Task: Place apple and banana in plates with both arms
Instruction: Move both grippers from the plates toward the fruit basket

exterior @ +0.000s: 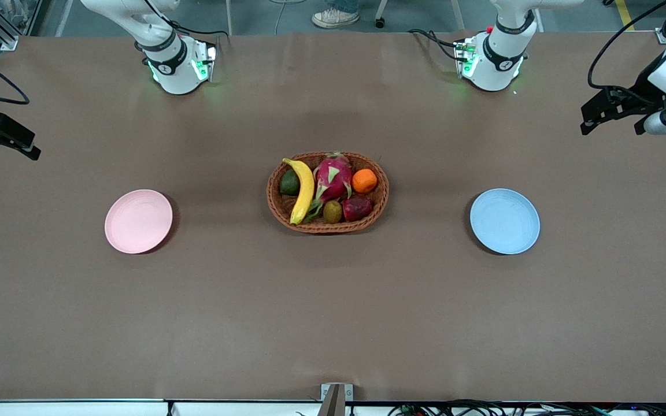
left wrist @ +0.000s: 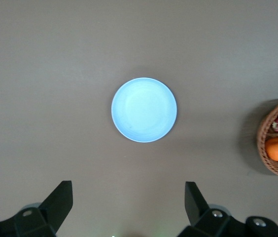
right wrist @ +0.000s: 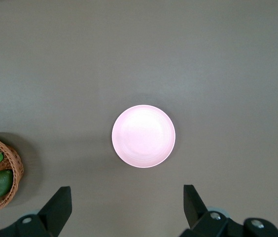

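Nearest the front camera lie the two plates, the pink plate [exterior: 138, 221] toward the right arm's end of the table and the blue plate [exterior: 504, 221] toward the left arm's end. Both are bare, so as far as the pictures show nothing of the task is done: both fruits are yet to be lifted and set down.

Between the plates, well apart from each, sits the wicker basket [exterior: 328, 226], with both task fruits inside. The banana [exterior: 303, 190] lies along the side of the basket toward the right arm's end, a long smooth yellow curve with dark tips. The apple [exterior: 357, 207] sits at the basket's nearer rim, small, round and dark red, just beside a brownish kiwi [exterior: 332, 211]. Around them are a scaly pink dragon fruit [exterior: 333, 178] in the middle, an orange [exterior: 364, 181] farther from the camera than the apple, and a dark green avocado [exterior: 289, 183] beside the banana.

Both plates look flat, round and matte; the basket is an oval of woven brown strands; the table [exterior: 333, 323] wears a plain brown covering.

The left gripper [left wrist: 127, 202] hangs high over the blue plate with its jaws spread wide and nothing between them. The right gripper [right wrist: 126, 202] hangs likewise over the pink plate, jaws wide and holding nothing. Neither arm has reached the basket.
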You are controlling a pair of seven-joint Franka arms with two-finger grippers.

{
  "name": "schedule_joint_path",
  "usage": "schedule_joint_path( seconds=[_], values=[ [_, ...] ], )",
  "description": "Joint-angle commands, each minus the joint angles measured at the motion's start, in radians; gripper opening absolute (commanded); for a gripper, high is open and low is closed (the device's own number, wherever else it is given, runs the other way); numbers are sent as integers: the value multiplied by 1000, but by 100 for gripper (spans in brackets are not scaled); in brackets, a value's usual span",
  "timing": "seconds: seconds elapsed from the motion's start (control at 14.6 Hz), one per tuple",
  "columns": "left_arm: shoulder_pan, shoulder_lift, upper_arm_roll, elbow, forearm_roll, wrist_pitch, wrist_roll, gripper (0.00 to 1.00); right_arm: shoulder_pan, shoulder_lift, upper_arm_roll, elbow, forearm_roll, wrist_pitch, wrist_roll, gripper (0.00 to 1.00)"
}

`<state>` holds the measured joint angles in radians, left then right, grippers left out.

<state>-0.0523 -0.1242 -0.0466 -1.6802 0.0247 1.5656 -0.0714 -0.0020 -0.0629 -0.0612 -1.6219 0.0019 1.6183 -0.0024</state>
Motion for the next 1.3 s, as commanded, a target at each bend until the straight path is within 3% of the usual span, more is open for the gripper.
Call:
schedule_joint_path(
  seconds=[0.0,0.34,0.69,0.96,1.23],
  values=[
    [2,14,-1,37,38,-13,21,100,4,-28,-5,-33,-19,8,-11,100],
    [-4,86,-2,68,28,-4,16,100,2,-25,-6,-33,-19,2,-11,100],
    [-60,239,-53,65,-29,155,-48,100,65,-14,3,-134,-17,2,-7,100],
    [-147,340,-107,54,-35,246,-237,100,216,90,4,-177,-2,6,8,100],
    [-250,454,-107,54,-39,335,-364,100,318,228,4,-176,93,76,48,100]
  ],
)
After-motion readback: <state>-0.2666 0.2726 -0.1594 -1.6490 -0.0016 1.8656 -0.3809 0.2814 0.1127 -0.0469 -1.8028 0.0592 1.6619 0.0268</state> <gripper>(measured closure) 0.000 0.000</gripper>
